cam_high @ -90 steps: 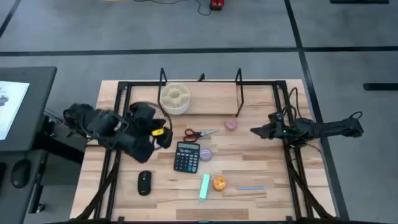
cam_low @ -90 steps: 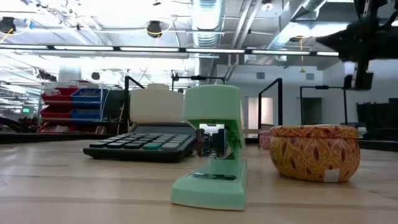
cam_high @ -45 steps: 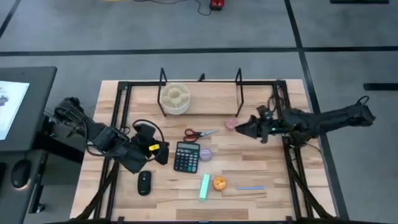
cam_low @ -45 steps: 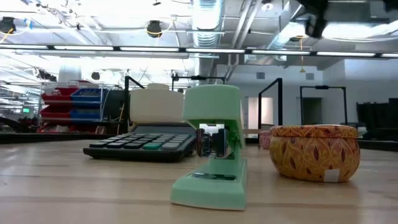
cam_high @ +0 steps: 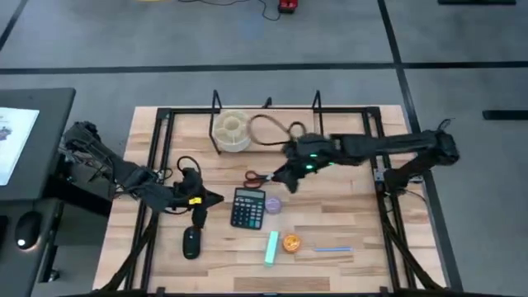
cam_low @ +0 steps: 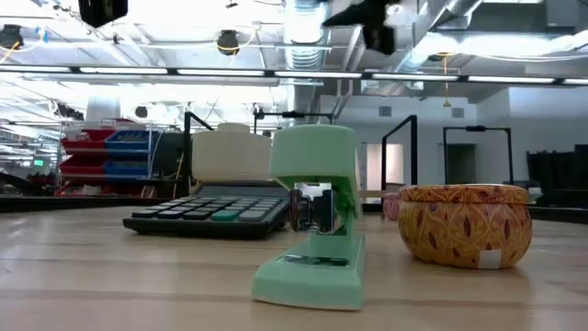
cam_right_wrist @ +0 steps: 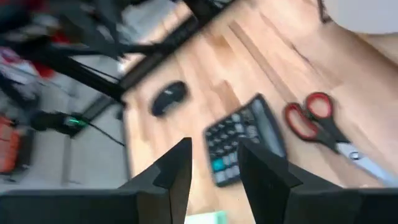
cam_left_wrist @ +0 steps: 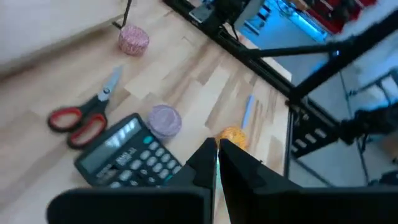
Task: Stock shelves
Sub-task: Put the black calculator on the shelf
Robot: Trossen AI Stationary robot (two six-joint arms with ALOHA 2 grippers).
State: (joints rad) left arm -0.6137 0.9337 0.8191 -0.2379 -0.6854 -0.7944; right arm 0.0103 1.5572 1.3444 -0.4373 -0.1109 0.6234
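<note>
The shelves [cam_high: 262,115] stand at the table's far edge, a pale plank between black uprights. A cream round container [cam_high: 233,130] sits on the plank's left end. My right gripper [cam_high: 285,179] hangs open above the table's middle, just right of the red-handled scissors [cam_high: 262,176], and holds nothing; the right wrist view shows its fingers [cam_right_wrist: 214,167] apart over the calculator [cam_right_wrist: 245,140]. My left gripper [cam_high: 212,198] is shut and empty, left of the calculator [cam_high: 247,208].
Loose on the table lie a purple round thing [cam_high: 273,204], a black mouse [cam_high: 191,242], a green stapler [cam_high: 271,247], an orange tin [cam_high: 290,242], a blue pen [cam_high: 332,248] and a pink round thing [cam_left_wrist: 133,38]. Black frame rails run along both table sides.
My right gripper has swept from the table's right edge toward its left, ending beside the scissors at the middle. My left gripper has drawn a little toward the near edge, next to the calculator. No object has moved.
</note>
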